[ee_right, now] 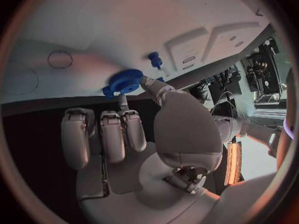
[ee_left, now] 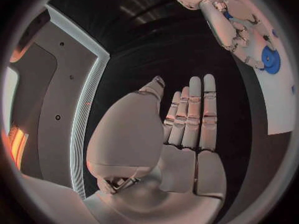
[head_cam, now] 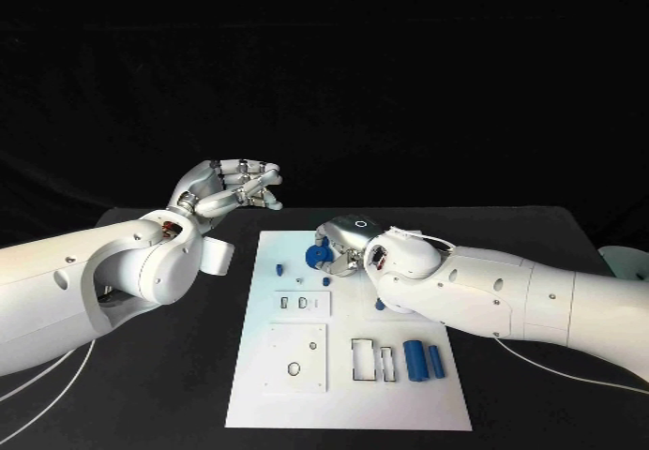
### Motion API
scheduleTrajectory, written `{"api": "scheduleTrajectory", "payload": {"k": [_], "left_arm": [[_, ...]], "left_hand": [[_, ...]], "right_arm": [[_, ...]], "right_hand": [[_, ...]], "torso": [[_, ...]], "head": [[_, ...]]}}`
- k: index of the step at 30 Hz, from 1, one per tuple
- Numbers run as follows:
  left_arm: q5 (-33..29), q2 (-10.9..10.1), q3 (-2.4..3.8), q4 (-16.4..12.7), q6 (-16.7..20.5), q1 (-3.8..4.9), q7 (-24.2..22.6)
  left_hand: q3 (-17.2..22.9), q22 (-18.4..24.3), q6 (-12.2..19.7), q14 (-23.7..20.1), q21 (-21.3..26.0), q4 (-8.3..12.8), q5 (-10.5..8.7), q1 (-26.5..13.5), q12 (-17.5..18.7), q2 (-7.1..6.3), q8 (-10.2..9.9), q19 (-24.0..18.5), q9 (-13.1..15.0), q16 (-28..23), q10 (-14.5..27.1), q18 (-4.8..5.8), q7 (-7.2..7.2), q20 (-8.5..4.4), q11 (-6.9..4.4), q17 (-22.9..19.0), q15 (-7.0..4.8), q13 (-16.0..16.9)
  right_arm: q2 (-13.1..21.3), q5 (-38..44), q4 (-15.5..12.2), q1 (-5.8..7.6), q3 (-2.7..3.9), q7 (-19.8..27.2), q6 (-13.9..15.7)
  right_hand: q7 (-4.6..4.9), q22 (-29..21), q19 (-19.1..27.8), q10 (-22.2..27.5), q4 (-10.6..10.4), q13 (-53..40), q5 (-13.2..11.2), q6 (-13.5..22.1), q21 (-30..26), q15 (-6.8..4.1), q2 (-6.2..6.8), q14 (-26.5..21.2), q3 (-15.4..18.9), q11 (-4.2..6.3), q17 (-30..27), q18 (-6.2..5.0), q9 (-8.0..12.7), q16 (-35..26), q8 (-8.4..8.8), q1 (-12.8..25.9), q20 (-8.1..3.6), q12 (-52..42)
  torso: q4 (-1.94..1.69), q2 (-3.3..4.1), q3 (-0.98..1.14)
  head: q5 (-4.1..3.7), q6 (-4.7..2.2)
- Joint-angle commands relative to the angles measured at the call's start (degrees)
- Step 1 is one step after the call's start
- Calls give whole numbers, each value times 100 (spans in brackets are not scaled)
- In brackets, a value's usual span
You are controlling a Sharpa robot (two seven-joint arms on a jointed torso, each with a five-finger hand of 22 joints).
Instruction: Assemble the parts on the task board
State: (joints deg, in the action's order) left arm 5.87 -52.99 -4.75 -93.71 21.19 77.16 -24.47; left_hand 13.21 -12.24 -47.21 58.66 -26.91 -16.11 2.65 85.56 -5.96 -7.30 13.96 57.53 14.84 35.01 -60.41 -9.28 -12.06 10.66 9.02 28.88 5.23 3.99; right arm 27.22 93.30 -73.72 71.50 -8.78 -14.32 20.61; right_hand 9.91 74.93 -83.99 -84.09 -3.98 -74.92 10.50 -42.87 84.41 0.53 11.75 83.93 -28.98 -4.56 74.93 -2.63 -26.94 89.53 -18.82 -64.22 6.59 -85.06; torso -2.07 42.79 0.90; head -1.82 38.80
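The white task board [head_cam: 354, 403] lies in the middle of the black table. My right hand [head_cam: 343, 246] is low over the board's far end, and its thumb and a finger pinch a blue gear [head_cam: 319, 255]. In the right wrist view the gear [ee_right: 124, 81] sits right at the thumb tip, against the board [ee_right: 93, 25], with a small blue peg [ee_right: 154, 59] standing beyond it. My left hand [head_cam: 230, 192] is raised off the board's far left corner and holds nothing. Its fingers [ee_left: 193, 114] are close together, side by side, in the left wrist view, where the gear [ee_left: 271, 59] also appears.
Two blue cylinders [head_cam: 425, 361] lie side by side near the board's front right, beside a narrow rectangular slot [head_cam: 368, 359]. A blue peg [head_cam: 280, 269] stands near the far left. One square and one oblong plate with recesses [head_cam: 300, 303] [head_cam: 297, 356] sit on the left half.
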Motion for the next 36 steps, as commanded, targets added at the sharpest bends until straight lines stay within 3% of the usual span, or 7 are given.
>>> {"api": "scheduleTrajectory", "payload": {"k": [1, 13, 22, 25, 27, 32, 36], "left_arm": [[-17, 4, 4, -7, -57, 5, -34], [-17, -5, 3, -3, -51, 5, -32], [-17, -12, -1, 32, -54, 5, -34], [-17, -7, -1, 58, -58, 5, -36], [-18, -3, -3, 75, -64, 5, -36], [-22, 9, -10, 95, -83, 4, -36], [-24, 31, -13, 112, -116, 1, -45]], "left_hand": [[-36, 5, 45, -48, -21, 7, 19, 16, 40, 43, -37, -55, 6, 34, 28, -105, -16, -1, -17, 8, -6, 6], [-36, 5, 45, -48, -21, 7, 19, 16, 40, 43, -37, -55, 6, 34, 28, -105, -16, -1, -17, 8, -6, 6], [-34, 5, 47, -53, -22, 8, 20, 21, 44, 47, -39, -59, 7, 35, 29, -105, -17, 0, -16, 12, -6, 6], [-34, 5, 47, -53, -22, 8, 20, 21, 44, 47, -39, -59, 7, 35, 29, -105, -17, 0, -16, 12, -6, 6], [-34, 5, 47, -53, -22, 8, 20, 21, 44, 47, -39, -59, 7, 35, 29, -105, -17, 0, -16, 12, -6, 6], [-34, 5, 47, -56, -23, 8, 20, 22, 46, 47, -39, -61, 8, 36, 28, -105, -17, 0, -16, 15, -5, 6], [-34, 5, 47, -57, -23, 9, 20, 23, 46, 47, -39, -62, 8, 36, 27, -105, -17, 0, -16, 16, -5, 6]], "right_arm": [[1, 22, 3, -6, -3, -62, -218], [120, -52, -91, -6, -3, -123, -129], [489, -439, -484, 48, 26, 246, 872], [702, -729, -685, 106, 45, 436, 1014], [911, -968, -835, 157, 56, 574, 981], [1584, -1717, -1086, 280, 71, 1189, 419], [2128, -2085, -1173, 320, 74, 1752, -10]], "right_hand": [[-5, 791, -122, -172, -38, -960, -13, -41, -39, 29, -24, 577, 15, -43, 1373, 69, -8, 10, 13, 61, 24, 26], [-12, 796, -125, -181, -143, -972, 95, -73, -40, 25, -67, 578, 57, -37, 1375, 69, -21, 11, 43, 138, 21, 16], [-15, 832, -149, -210, -175, -1005, 248, -91, -15, 16, -95, 585, 53, -31, 1406, 78, -30, 19, 87, 119, 13, -17], [-8, 843, -156, -218, -171, -1015, 236, -64, -7, 18, -86, 586, 57, -36, 1410, 81, -25, 20, 116, 108, 13, -25], [-2, 823, -142, -217, -165, -1012, 196, -46, -25, 21, -72, 583, 66, -42, 1397, 75, -22, 17, 142, 96, 15, -23], [9, 796, -120, -209, -82, -1004, 118, -34, -55, 23, -94, 578, 22, -54, 1378, 67, -22, 11, 201, -52, 17, -14], [-44, 795, -113, -180, 194, -973, 3, 45, -66, -31, -59, 575, -78, -14, 1366, 64, -12, 7, 313, -424, -17, 18]], "torso": [[1, 2, 4], [-9, -3, 7], [26, -25, -5], [41, -44, -7], [47, -60, -9], [89, -103, -19], [99, -119, -24]], "head": [[-8, -14], [-16, -28], [-20, -69], [-28, -86], [-40, -99], [-82, -89], [-142, -79]]}}
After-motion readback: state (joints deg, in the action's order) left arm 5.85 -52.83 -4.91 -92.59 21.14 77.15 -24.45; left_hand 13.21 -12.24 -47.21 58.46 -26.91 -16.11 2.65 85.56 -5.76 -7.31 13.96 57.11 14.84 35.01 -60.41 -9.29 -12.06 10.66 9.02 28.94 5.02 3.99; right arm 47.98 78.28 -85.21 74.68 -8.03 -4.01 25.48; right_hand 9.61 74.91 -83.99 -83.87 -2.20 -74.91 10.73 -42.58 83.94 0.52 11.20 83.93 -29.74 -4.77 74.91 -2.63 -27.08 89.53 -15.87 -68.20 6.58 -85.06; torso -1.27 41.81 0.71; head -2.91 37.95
